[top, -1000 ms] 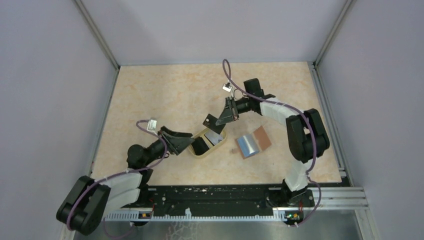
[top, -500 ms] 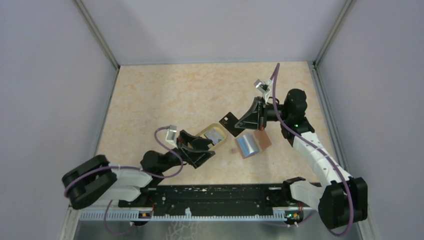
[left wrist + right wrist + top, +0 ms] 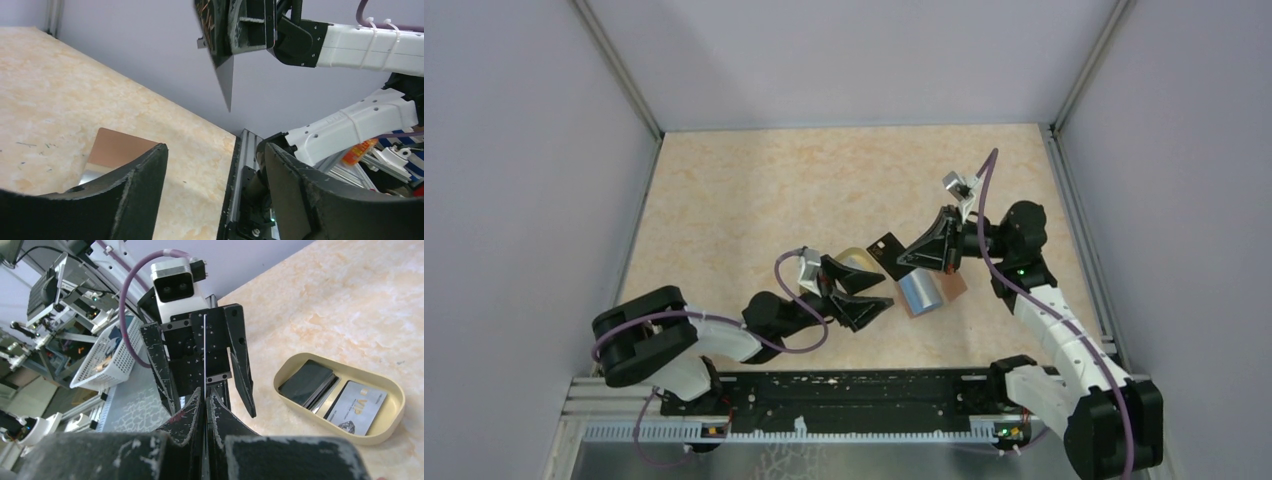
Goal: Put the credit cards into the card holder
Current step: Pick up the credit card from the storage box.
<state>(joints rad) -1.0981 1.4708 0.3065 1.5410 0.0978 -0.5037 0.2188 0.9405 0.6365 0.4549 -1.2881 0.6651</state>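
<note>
Right fingers (image 3: 186,416) pinch 1 credit card (image 3: 886,245) near the open card holder (image 3: 931,287); left fingers (image 3: 135,195) stand spread. None is stowed yet; at least 2 lie in the dish (image 3: 372,439).

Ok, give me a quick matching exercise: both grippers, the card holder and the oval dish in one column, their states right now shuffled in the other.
Column one:
1. right gripper
2. left gripper
3. card holder
4. oval dish

Column two:
A. open, gripping nothing
B. contains dark cards and a grey card
C. shut on a black card
D. lying on the table, blue inside showing

Pairs: 1-C, 2-A, 3-D, 4-B.
</note>
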